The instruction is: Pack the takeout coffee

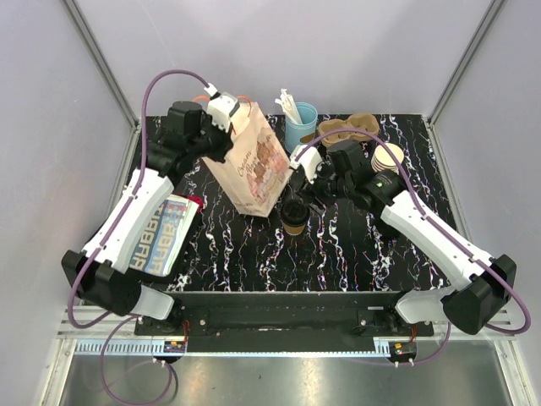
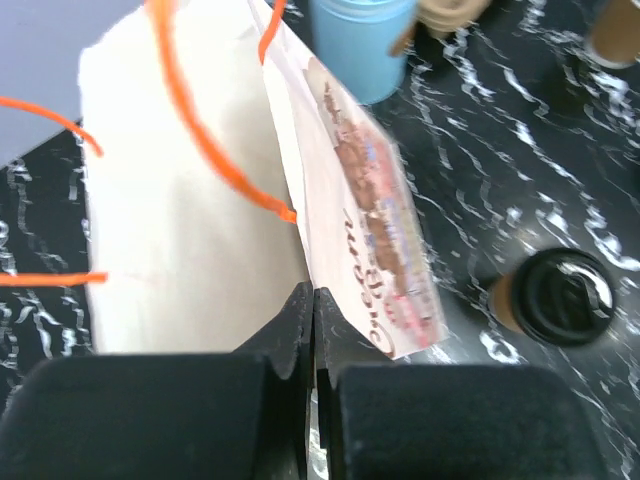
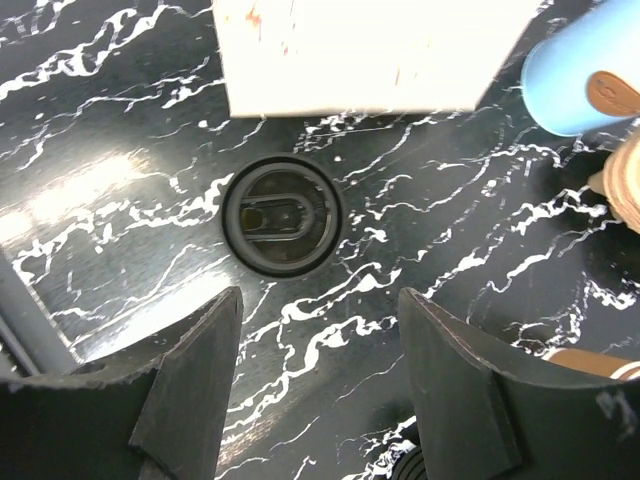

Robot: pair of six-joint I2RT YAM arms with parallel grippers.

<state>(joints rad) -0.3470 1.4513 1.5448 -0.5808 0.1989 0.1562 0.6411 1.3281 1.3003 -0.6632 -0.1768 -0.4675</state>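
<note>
The takeout coffee, a small tan cup under a black lid, stands on the black marbled table just right of the paper bag's foot. An upright white paper bag with printed sides and orange handles has its mouth open. My left gripper is at the bag's top rim; in the left wrist view its jaws are shut on the edge of the bag's wall. My right gripper hangs open above the table, with the cup's lid just ahead of its fingertips and nothing between them.
A light-blue cup of white sticks stands behind the bag. A brown pulp cup carrier and a stack of tan cups sit at the back right. A blue-and-white packet lies under the left arm.
</note>
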